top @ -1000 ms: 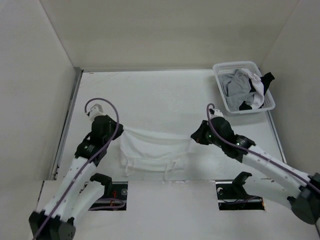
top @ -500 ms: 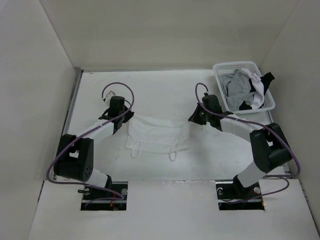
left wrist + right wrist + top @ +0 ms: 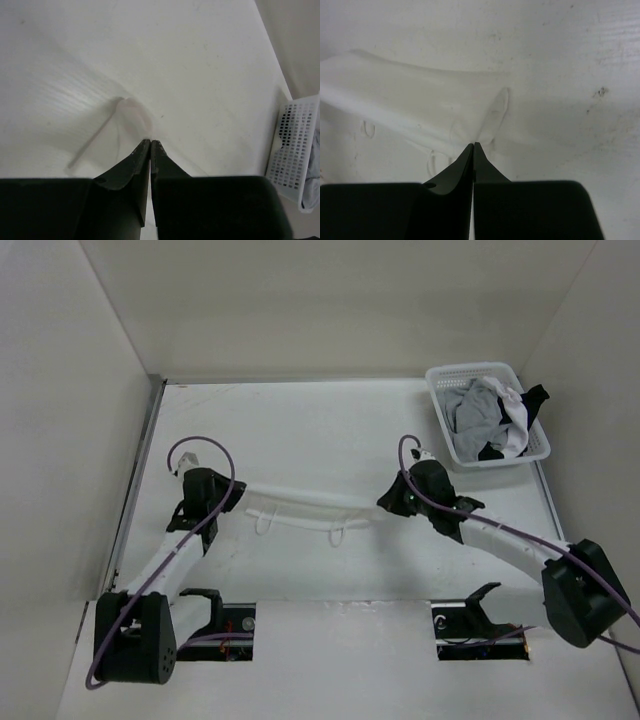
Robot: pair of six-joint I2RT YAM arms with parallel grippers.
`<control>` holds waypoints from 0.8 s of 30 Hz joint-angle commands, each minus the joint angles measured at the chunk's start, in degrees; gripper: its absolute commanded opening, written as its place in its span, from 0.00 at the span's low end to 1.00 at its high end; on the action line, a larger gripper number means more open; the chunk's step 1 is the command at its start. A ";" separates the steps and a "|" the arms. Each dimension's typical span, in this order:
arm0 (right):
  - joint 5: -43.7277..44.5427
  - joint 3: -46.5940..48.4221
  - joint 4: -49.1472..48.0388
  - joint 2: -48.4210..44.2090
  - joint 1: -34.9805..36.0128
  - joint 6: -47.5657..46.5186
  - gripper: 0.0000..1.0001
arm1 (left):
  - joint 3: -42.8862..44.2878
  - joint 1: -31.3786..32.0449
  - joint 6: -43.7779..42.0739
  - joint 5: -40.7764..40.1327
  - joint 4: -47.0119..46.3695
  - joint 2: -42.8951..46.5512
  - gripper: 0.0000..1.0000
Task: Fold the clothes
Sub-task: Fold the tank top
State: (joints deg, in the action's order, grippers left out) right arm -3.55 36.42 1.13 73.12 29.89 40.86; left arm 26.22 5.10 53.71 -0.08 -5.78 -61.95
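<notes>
Top view: white garment [image 3: 310, 502] strung as a narrow band across mid-frame, betw. both arms, over the counter [image 3: 300, 430]. Left end effector [image 3: 150, 141] clenched on its left corner. Right end effector [image 3: 473, 145] clenched on the right corner. Fabric bunches at the tips in both wrist views. Strap loops [image 3: 340, 532] hang off the band's lower edge. Can't tell if the band touches the counter. Basket [image 3: 468, 369] w/ grey and black clothes [image 3: 480, 415] sits upper right, well apart.

Step, prob.: lay the held edge down and let go. To do it well:
- both ends level, even tension, arms in sync so no skew
- lay held edge square on the counter
- let go only once fabric lies flat

Thin cloth, likely wrinkles if slack.
</notes>
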 commanded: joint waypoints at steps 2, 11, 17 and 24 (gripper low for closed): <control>3.10 -1.88 0.45 -5.00 4.59 1.59 0.03 | -4.24 -3.91 1.04 5.69 -0.37 6.48 0.03; 9.17 -6.45 4.06 -8.00 14.00 6.33 0.04 | -10.22 -6.99 0.52 8.34 2.62 12.74 0.03; 9.35 -8.83 3.44 -4.84 14.45 7.92 0.05 | -13.73 -7.61 0.25 8.08 3.93 11.94 0.05; 11.10 -8.56 5.28 -4.21 16.56 8.88 0.20 | -15.50 -10.51 0.69 9.04 5.77 15.36 0.32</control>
State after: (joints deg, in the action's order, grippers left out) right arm 5.08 27.57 6.13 69.60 45.41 48.71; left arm 10.85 -4.51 54.39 7.81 0.67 -49.58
